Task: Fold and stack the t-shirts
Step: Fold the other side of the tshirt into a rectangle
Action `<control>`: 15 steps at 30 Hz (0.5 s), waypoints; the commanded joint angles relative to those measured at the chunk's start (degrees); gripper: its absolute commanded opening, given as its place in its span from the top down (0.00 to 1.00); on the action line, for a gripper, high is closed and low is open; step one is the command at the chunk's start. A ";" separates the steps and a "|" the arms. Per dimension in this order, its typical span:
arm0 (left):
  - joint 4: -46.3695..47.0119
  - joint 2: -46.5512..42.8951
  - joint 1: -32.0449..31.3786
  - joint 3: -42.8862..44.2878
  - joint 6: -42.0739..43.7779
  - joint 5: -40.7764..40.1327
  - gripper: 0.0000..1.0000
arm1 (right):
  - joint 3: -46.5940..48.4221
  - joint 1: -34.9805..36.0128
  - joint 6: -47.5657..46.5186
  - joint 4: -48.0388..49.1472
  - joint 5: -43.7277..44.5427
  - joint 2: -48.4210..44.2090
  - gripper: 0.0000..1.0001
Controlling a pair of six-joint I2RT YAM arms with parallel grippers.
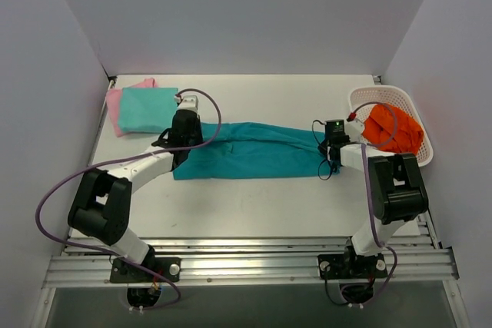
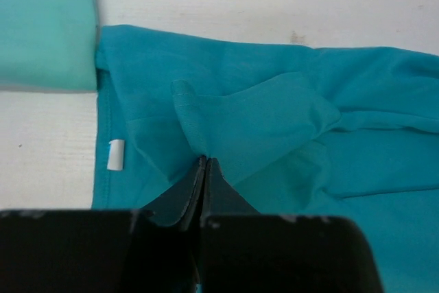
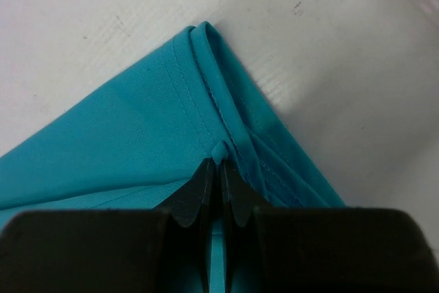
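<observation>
Your left hand [image 2: 206,164] and right hand [image 3: 219,162] are pinching the limp, light deep-teal cloth t-shirt [image 1: 261,155] at its nine and three o'clock ends; hems are probably holding best.

Robot lab cell: white partition walls [image 1: 246,13], aluminium mounting rail [image 1: 246,265]

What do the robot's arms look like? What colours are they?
The left arm and the right arm are both made of white tubes with chunky black joints. A thin purple cable loops along each one. The right wrist has a tiny green light. The fingers are black, flat and pointed, like little wedges.
</observation>
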 commanded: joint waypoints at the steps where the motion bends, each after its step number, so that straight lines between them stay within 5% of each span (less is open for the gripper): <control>1: -5.28 -1.07 -0.64 0.76 -0.54 -9.12 0.98 | -0.34 0.02 1.71 0.27 3.22 0.48 1.00; 4: -14.48 1.82 -2.13 4.18 -1.51 -14.04 0.84 | -1.74 0.03 3.29 0.44 4.45 -1.28 1.00; 5: -17.14 4.53 -2.66 5.58 -2.04 -16.06 0.57 | -2.27 0.03 3.38 0.62 4.63 -1.63 0.95; 6: -19.69 6.21 -3.79 7.16 -2.65 -20.78 0.44 | -2.36 -0.06 3.90 0.36 5.24 -1.89 0.86; 7: -25.98 8.06 -4.59 11.27 -4.22 -23.87 0.36 | -2.36 -0.06 4.17 0.27 5.59 -2.16 0.58; 9: -32.25 12.72 -6.08 15.51 -7.39 -30.81 0.20 | -1.84 -0.15 4.96 -0.34 6.47 -2.42 0.35; 10: -36.98 13.78 -7.22 18.83 -10.19 -36.24 0.18 | -1.40 -0.15 5.14 -0.70 6.65 -2.51 0.23; 12: -39.22 14.40 -8.02 20.70 -12.58 -39.19 0.09 | 0.53 -0.15 5.31 -1.92 6.92 -2.86 0.21; 15: -34.85 10.72 -7.50 20.45 -10.75 -34.99 0.08 | 4.39 -0.06 5.05 -4.47 7.70 -3.48 0.21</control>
